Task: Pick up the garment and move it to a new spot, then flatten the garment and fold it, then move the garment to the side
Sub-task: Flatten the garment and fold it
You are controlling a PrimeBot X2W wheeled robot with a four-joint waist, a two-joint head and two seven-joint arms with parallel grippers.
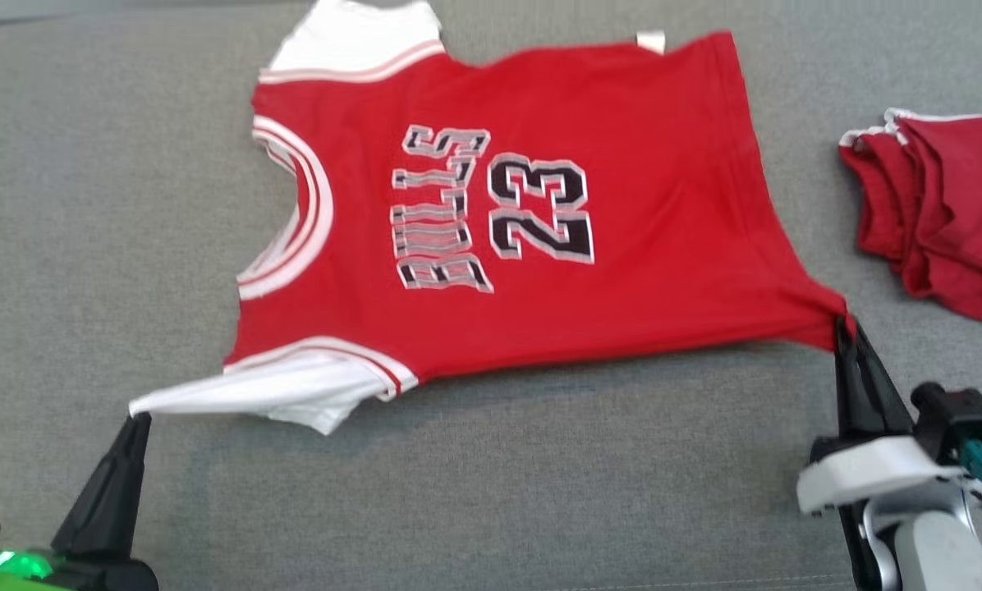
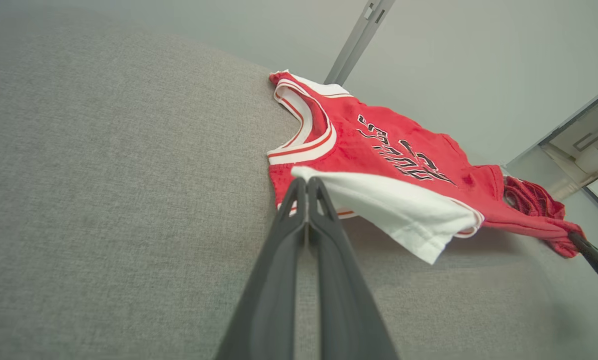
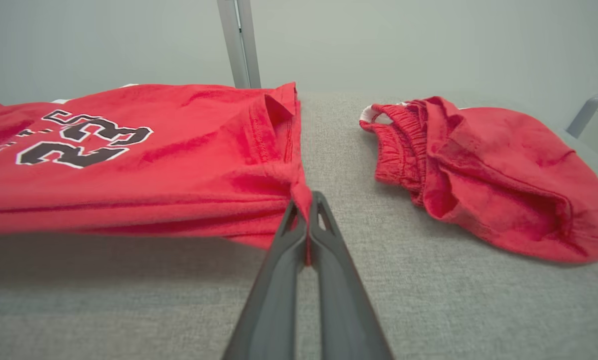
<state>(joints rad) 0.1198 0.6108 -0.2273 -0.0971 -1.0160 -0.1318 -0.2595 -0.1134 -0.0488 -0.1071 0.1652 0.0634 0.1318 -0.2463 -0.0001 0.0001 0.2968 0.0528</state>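
Garment (image 1: 663, 205) of soft red knit, white sleeve (image 1: 236, 398) and hem corner (image 1: 819, 316) in tightly closed jaws.

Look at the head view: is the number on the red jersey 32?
No, the red jersey carries a black 23 beside the word BULLS.

Left tool (image 2: 306, 186) pinching white sleeve (image 2: 399, 210), red jersey (image 2: 364, 150) on grey surface (image 2: 104, 200)

My head camera looks steeply down on the grey upholstery (image 1: 89, 205) and takes in the whole jersey (image 1: 622, 205). Each wrist camera sits low and close, sighting along my left gripper (image 2: 306, 181) or right gripper (image 3: 306, 197) across the fabric. All three views share the jersey. The head and right wrist views also share the red shorts (image 3: 479, 165).
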